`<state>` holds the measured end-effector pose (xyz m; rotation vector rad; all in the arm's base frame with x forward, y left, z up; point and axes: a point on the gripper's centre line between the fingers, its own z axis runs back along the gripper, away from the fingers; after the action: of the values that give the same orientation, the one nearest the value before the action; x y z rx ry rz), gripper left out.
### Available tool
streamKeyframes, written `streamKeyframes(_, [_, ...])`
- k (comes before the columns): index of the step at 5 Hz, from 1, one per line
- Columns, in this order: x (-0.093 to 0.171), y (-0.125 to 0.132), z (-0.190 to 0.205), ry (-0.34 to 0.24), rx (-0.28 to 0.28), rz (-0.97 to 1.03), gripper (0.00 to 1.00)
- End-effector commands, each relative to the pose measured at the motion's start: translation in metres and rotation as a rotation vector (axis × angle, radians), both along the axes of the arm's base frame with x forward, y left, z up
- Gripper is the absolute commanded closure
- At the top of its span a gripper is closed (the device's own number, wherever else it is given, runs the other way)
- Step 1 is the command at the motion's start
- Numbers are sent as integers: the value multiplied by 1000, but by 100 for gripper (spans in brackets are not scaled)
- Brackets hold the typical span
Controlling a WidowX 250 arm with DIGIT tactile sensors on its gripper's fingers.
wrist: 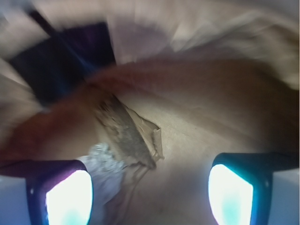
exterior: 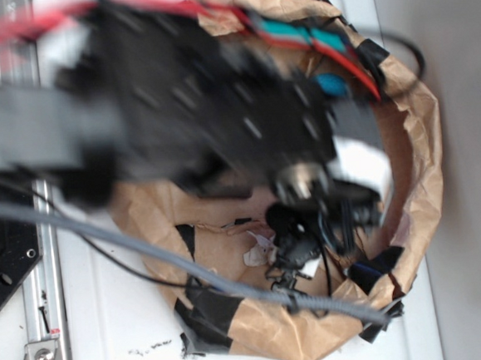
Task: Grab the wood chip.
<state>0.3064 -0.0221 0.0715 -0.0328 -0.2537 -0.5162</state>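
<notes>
since the arm fills most of the exterior view, there isn't much to go on there: its black body hangs blurred over a crumpled brown paper nest (exterior: 418,158) patched with black tape (exterior: 202,310), sitting on the white tabletop (exterior: 110,324). the end effector (exterior: 312,241) is down inside the paper walls, though still well above the floor of the nest. it has to get under the rim to reach anything. a grey cable (exterior: 146,252) crosses in front and a small pale scrap (exterior: 258,249) lies just beside the fingers. the wood chip can't be picked out from this angle, the arm and wires cover that spot.

the wrist view is more useful. the end effector (wrist: 150,194) is spread wide, both fingertips (wrist: 230,192) glowing at the bottom corners with nothing between them. the wood chip (wrist: 123,127) lies flat on the paper floor ahead and a bit toward the left finger, a dark rough wedge running diagonally. a curled tan paper flap (wrist: 154,136) sits touching its right edge, and a greyish crinkly lump (wrist: 105,161) is right at its lower end, next to the left finger. those two look like what'd get in the way, a close could catch paper along with the chip. a dark blurry patch of tape sits further back, well clear.
</notes>
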Motion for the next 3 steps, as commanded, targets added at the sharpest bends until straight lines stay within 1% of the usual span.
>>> streamKeyframes(1, [18, -27, -3, -86, -83, -155, 0])
streamKeyframes(2, [19, -52, -27, -46, 15, -255, 0])
streamKeyframes(3, [18, -53, -39, 2, 72, -267, 0])
